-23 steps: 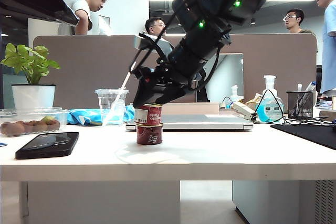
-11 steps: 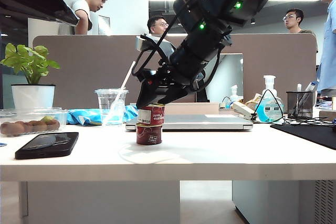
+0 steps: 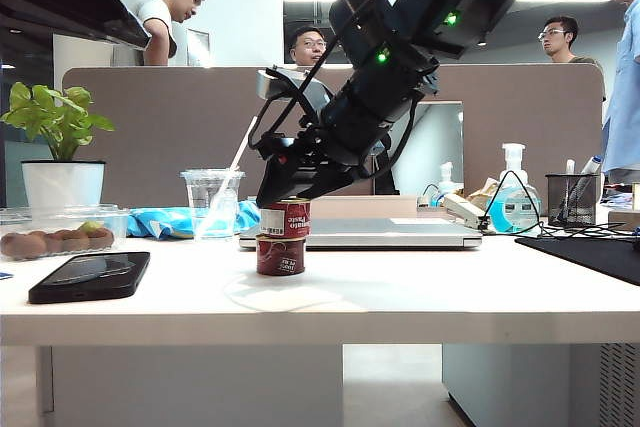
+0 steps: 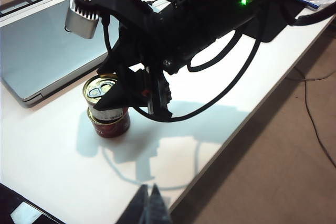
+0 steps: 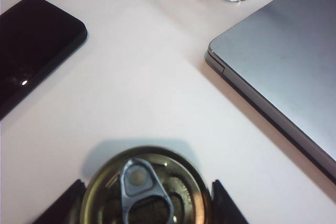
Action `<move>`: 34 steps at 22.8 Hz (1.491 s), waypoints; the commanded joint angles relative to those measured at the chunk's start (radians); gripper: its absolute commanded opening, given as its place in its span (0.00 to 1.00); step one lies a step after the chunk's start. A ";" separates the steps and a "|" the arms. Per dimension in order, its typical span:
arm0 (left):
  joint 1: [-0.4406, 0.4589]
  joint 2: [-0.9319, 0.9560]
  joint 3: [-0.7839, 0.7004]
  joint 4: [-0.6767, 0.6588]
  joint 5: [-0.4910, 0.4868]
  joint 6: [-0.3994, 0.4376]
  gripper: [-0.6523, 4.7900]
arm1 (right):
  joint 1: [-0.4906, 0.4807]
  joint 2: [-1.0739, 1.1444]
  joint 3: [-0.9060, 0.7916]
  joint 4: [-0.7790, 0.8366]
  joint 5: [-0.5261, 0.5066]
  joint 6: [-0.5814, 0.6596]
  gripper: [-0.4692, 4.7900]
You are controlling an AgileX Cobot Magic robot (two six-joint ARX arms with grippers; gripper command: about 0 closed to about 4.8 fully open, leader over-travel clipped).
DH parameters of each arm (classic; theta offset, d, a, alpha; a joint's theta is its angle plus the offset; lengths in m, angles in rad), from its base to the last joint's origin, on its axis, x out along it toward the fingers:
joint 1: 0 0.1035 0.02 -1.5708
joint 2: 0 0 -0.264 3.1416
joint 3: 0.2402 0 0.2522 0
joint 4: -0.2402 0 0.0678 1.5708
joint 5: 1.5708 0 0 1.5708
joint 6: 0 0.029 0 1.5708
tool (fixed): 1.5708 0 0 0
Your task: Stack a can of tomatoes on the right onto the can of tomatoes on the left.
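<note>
Exterior view: two tomato cans at centre, upper can (image 3: 285, 218) stacked on lower can (image 3: 281, 256), right gripper (image 3: 287, 187) clamped on the upper one. Bare white table (image 3: 420, 292) in front and to the right; laptop (image 3: 385, 234) just behind, phone (image 3: 90, 275) lower left, one cup (image 3: 212, 202).

Left wrist view: stack near frame's left-centre, table edge running diagonally lower right. Left gripper (image 4: 151, 206) at bottom edge, fingers nearly together, holding nothing.

Right wrist view: can top at bottom centre, one dark finger (image 5: 226, 205) each side, close against it; open tabletop beyond.
</note>
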 commanded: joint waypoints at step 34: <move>0.000 -0.113 0.006 0.045 -0.207 0.003 0.11 | 0.003 -0.577 -0.140 -0.248 0.172 -0.024 0.07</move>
